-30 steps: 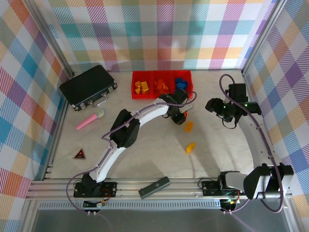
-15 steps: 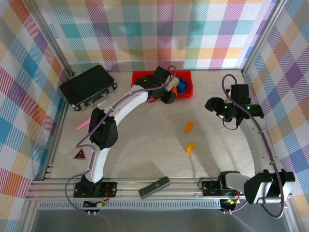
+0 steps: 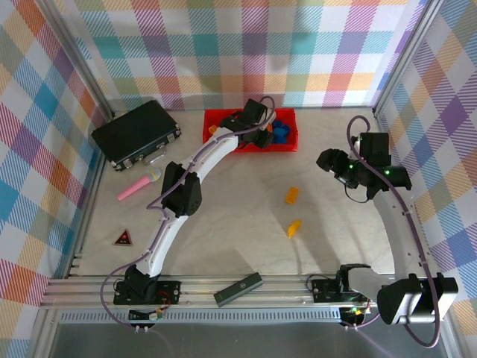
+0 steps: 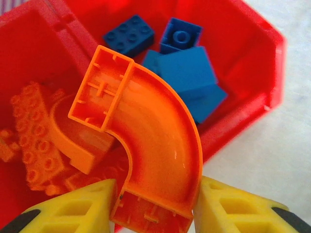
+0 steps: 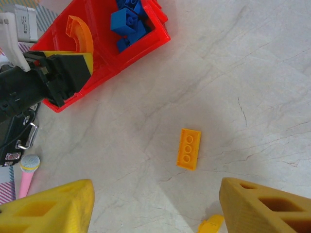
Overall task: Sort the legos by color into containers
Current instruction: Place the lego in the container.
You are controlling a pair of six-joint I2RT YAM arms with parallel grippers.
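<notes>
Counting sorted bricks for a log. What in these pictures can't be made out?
Top external: left claw and its arm cover the middle bin of the containers; count unknown.
Left wrist: curved orange brick hides the bricks beneath it.
Right wrist: yellow piece cut off by the bottom edge; shape unclear.

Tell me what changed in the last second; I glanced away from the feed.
The left pincer swung from mid-table back to the red bins, carrying the curved orange brick, now held above the orange pile. The right pincer shifted only slightly, open. The flat orange brick, yellow-orange wedge, black case and pink stick stayed put.
</notes>
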